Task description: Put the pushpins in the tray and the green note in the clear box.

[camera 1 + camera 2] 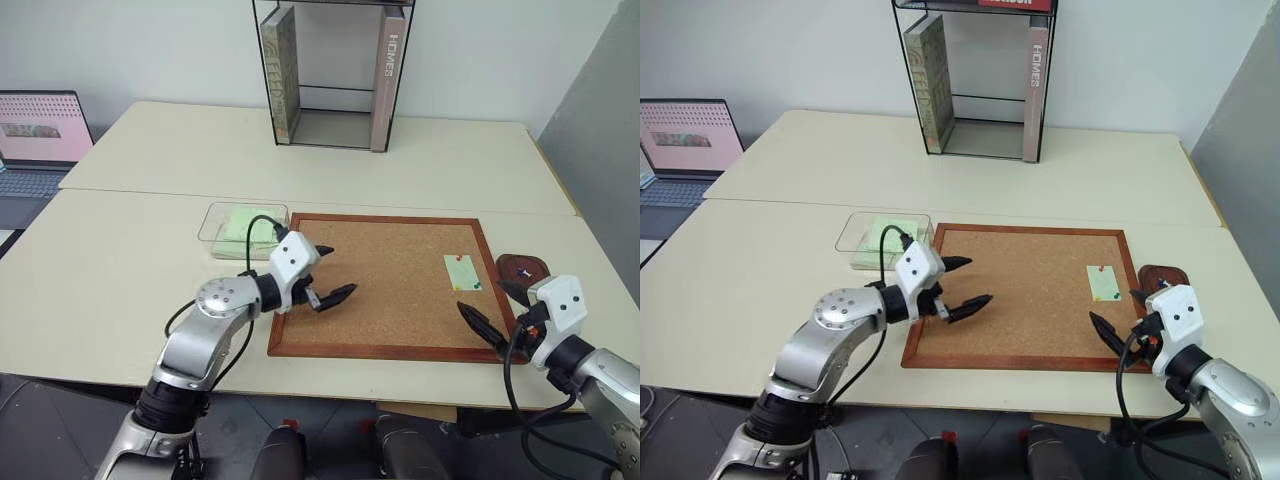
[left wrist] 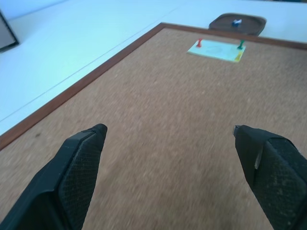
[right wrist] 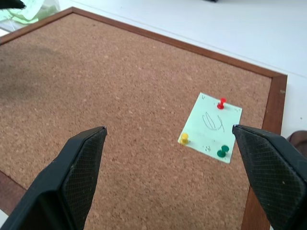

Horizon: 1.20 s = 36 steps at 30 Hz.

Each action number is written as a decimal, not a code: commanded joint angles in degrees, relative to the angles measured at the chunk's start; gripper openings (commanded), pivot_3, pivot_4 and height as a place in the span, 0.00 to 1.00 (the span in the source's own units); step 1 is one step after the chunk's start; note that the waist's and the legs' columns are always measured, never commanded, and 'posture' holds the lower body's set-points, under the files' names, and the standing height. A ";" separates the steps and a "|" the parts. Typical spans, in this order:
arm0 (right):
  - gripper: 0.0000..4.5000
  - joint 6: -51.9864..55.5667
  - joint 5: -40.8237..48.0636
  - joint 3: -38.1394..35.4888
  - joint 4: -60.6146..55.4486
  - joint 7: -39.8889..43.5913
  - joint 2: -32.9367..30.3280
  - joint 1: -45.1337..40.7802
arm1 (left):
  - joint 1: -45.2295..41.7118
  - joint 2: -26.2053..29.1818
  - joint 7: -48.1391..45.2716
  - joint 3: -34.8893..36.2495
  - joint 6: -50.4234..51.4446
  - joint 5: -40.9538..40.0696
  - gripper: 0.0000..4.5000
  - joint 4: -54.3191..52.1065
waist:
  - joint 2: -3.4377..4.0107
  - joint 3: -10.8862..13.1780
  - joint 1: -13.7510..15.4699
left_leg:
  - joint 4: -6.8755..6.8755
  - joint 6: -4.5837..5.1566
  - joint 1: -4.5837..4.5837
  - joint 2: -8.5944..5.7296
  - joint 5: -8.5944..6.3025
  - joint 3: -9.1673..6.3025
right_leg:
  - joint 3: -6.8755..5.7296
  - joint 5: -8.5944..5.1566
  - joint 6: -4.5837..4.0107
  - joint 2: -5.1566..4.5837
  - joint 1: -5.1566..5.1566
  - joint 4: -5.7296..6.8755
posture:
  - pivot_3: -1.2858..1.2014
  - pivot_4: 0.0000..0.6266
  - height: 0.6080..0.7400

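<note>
Two black-fingered claws hang spread wide over a cork board on a pale table, neither one pinching anything. The left gripper hovers above the board's near-left part, its fingers parted over bare cork; the clear box, with pale green paper already lying in it, sits just behind and to the left of this claw, beside the board's frame. The right gripper hovers at the board's near-right edge, its fingers equally far apart. The green note lies flat on the cork just ahead of the right claw and well to the right of the left one, still pinned: a red pushpin, a yellow pushpin and a darker green pushpin stand in it. The tray rests on the table just beyond the right claw, off the board's right edge, with a small blue-and-white pushpin inside.
</note>
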 commanded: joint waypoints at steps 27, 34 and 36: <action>1.00 0.05 -2.22 2.37 -0.63 -3.89 1.74 -3.10 | -13.72 -16.78 -2.34 -8.66 -13.22 5.80 0.02 27.83 | 0.00 0.00 0.07 | 0.03 0.00 -0.01 -0.07 0.00 -0.04 | 0.03 0.04 0.07 0.02 0.06 -0.02 | 0.52 0.24 1.00; 1.00 3.28 -2.31 2.55 6.55 -3.62 -0.81 -10.00 | -14.46 -18.11 -3.57 -9.99 -17.83 8.90 0.02 36.92 | 0.00 0.00 -0.13 | 0.03 0.01 0.00 -0.07 0.00 -0.03 | 0.04 0.14 0.23 0.03 0.06 -0.02 | 0.52 0.24 1.00; 1.00 3.43 -2.13 3.24 10.15 -2.78 -1.13 -13.33 | -14.68 -18.48 -3.96 -9.83 -18.19 9.08 0.02 38.31 | 0.00 -0.01 -0.06 | 0.04 0.01 0.00 -0.08 0.01 -0.03 | 0.05 0.13 0.23 0.03 0.06 -0.02 | 0.52 0.24 1.00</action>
